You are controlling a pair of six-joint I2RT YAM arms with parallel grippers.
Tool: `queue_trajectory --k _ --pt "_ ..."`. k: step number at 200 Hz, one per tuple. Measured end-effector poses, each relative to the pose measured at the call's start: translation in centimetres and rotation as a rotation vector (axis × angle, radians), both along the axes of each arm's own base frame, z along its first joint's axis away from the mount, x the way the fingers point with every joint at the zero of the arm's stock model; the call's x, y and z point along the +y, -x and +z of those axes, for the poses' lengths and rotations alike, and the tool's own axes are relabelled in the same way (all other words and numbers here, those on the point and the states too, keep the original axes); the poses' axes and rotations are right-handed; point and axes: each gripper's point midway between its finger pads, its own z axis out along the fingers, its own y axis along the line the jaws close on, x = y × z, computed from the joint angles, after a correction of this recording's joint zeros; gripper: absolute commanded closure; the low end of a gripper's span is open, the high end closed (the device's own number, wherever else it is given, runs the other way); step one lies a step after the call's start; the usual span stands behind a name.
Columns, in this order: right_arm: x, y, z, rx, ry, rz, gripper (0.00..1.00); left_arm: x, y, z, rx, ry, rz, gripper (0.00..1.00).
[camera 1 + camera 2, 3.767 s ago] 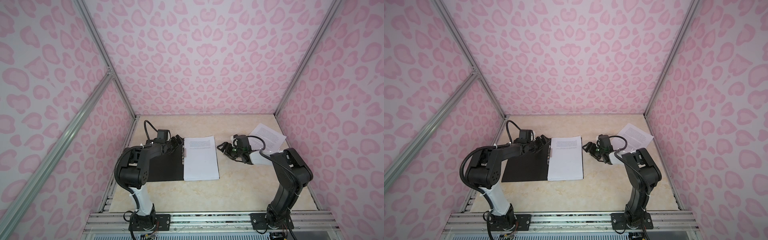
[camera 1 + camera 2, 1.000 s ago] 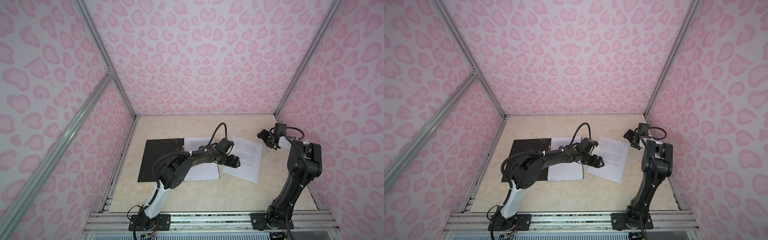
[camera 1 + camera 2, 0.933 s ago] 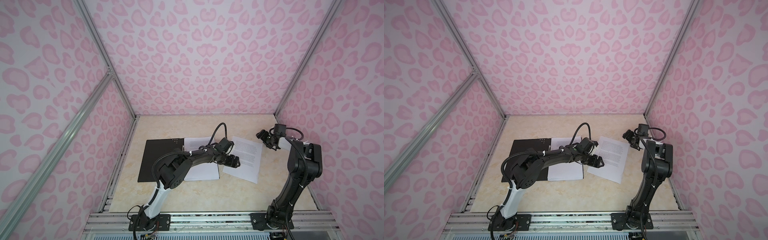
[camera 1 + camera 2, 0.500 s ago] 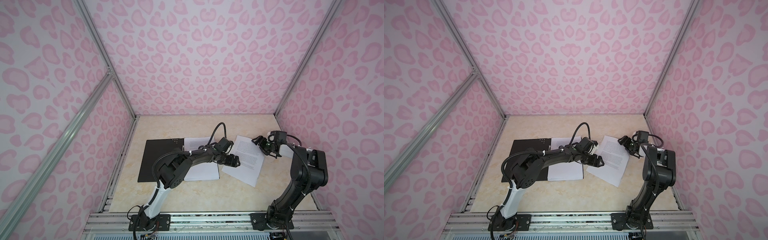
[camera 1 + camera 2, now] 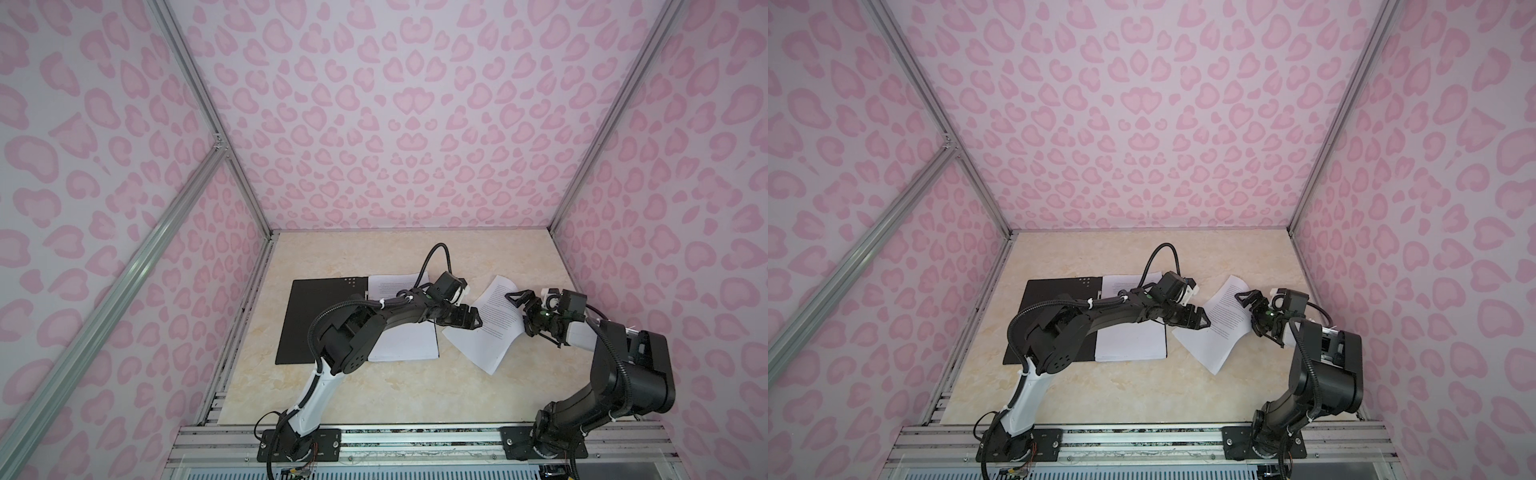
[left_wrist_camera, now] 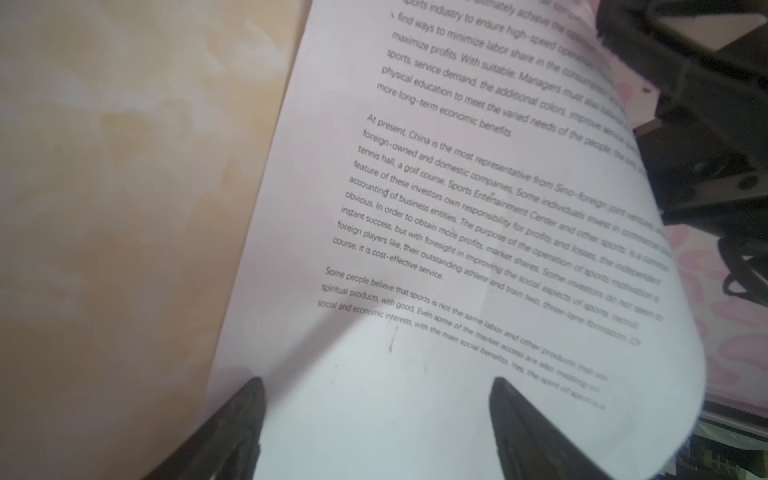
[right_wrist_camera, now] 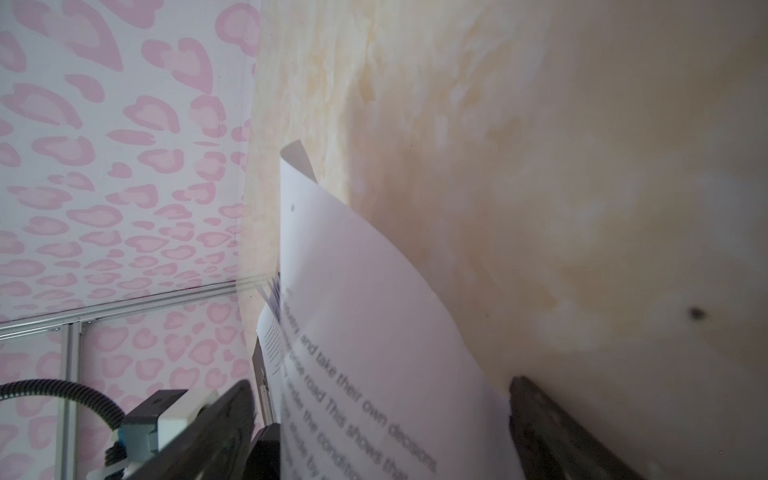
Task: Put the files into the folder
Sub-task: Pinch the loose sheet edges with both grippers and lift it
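The folder (image 5: 320, 320) (image 5: 1054, 316) lies open with its black inside up at the left in both top views. A stack of files (image 5: 399, 345) (image 5: 1129, 340) rests on its right half. One loose printed sheet (image 5: 494, 328) (image 5: 1221, 328) (image 6: 478, 208) (image 7: 353, 291) lies askew to the right, its right edge curled up off the table. My left gripper (image 5: 473, 322) (image 5: 1202, 322) (image 6: 378, 382) hovers open over the sheet's left corner. My right gripper (image 5: 519, 313) (image 5: 1249, 313) (image 7: 380, 382) is open, its jaws straddling the raised right edge.
The beige marble tabletop (image 5: 374, 257) is boxed in by pink patterned walls (image 5: 415, 124) on three sides. An aluminium rail (image 5: 415, 440) carrying both arm bases runs along the front. The left arm stretches across the folder's stack.
The right gripper moved from beside the folder to the loose sheet's right edge and its jaws widened. That edge now curls upward. The left arm has moved from the folder out to the loose sheet.
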Motion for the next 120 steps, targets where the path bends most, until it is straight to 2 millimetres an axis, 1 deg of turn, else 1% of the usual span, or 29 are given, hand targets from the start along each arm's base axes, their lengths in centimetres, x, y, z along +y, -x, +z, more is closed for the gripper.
queue_trajectory --k 40,52,74,89,105,120 --pt "0.8 1.8 0.6 0.031 -0.077 -0.040 0.03 -0.5 -0.4 0.0 0.001 0.023 0.003 0.13" --pt "0.8 1.8 1.6 0.014 -0.082 -0.047 0.03 -0.6 -0.5 -0.1 0.004 0.027 0.003 0.13" --pt "0.8 1.3 4.3 -0.041 -0.080 -0.055 0.03 -0.7 -0.7 -0.1 0.007 0.035 0.006 0.14" --pt "1.0 1.3 5.6 -0.068 -0.070 -0.054 0.03 -0.8 -0.8 0.0 0.006 0.040 0.008 0.13" --pt "1.5 1.6 6.1 -0.069 -0.080 -0.059 0.03 -0.9 -0.9 0.0 0.004 0.045 0.009 0.13" --pt "2.0 2.2 5.8 -0.050 -0.087 -0.062 0.03 -1.0 -1.0 -0.1 0.005 0.047 0.009 0.14"
